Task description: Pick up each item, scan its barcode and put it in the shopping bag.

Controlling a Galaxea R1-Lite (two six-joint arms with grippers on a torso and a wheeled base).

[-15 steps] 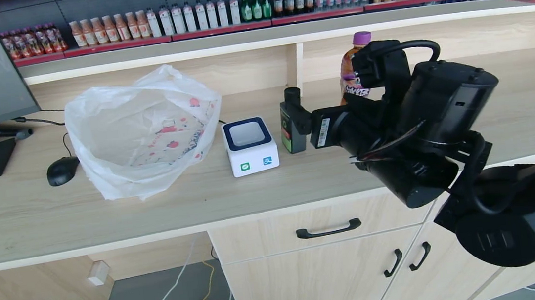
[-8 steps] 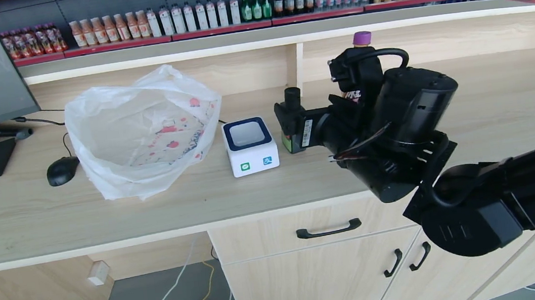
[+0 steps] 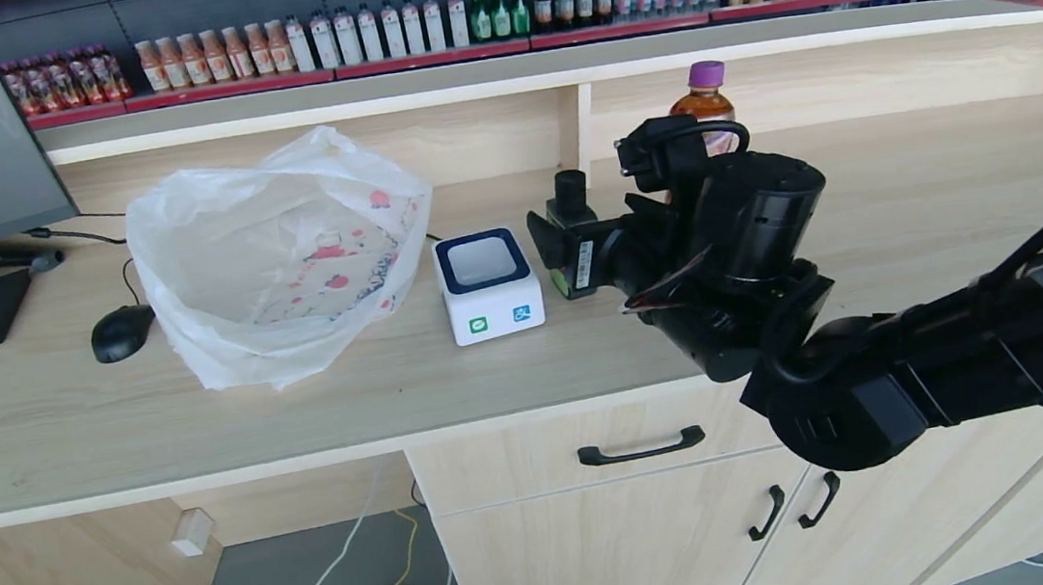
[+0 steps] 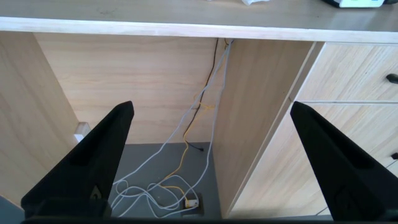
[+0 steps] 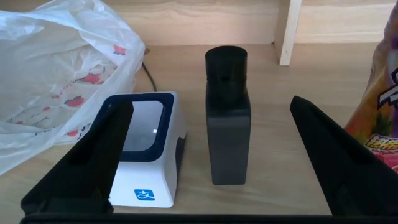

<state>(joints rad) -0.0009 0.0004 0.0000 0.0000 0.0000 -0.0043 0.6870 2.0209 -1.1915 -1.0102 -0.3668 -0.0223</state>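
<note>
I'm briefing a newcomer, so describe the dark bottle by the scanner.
On the pale wooden counter, find the white cube scanner with a blue-framed window. Right of it stands a flat black rectangular bottle with a round cap, shorter than the brown purple-capped bottle behind.

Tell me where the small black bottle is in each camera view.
Head view: black bottle on the counter, just right of the white scanner.
Right wrist view: upright, beside the scanner.
Left wrist view: aimed under the counter, at floor cables.
Shared landmark: the scanner.

The wooden counter (image 3: 347, 388) bears a mouse (image 3: 123, 332), shopping bag (image 3: 276, 260), scanner (image 3: 487, 286), dark bottle (image 5: 228, 124) and purple-capped bottle (image 3: 705, 99).
</note>
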